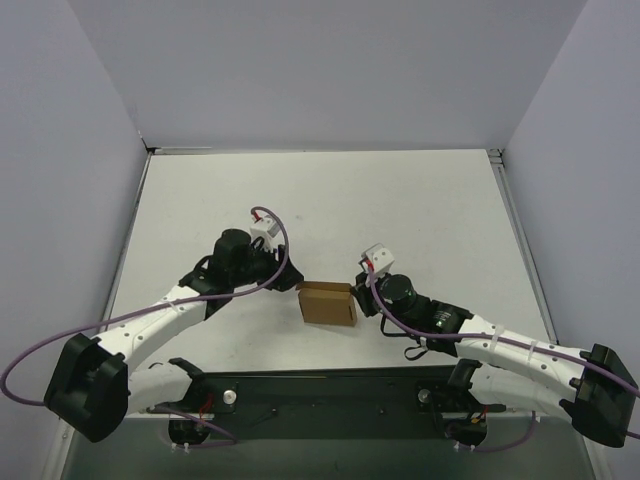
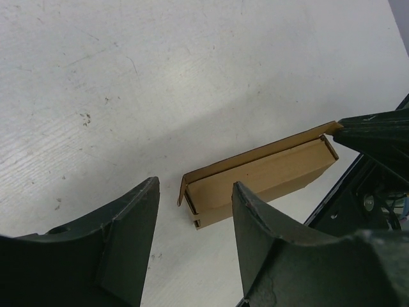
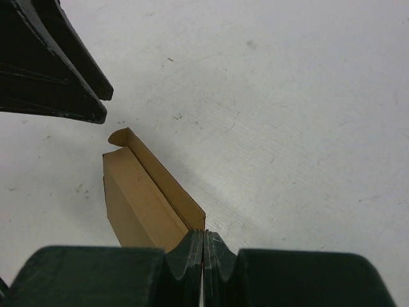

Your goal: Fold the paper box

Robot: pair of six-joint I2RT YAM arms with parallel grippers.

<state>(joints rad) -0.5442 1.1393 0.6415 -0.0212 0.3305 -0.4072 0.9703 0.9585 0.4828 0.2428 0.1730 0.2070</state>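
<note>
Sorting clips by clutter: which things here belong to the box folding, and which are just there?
Job: box; left tool, open at one end of it; right tool, shut on its flap.
Just there: table; cables.

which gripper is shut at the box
The right gripper, its fingers pressed together at the flap corner of the paper box. The left gripper stands open by the box's other end.
</note>
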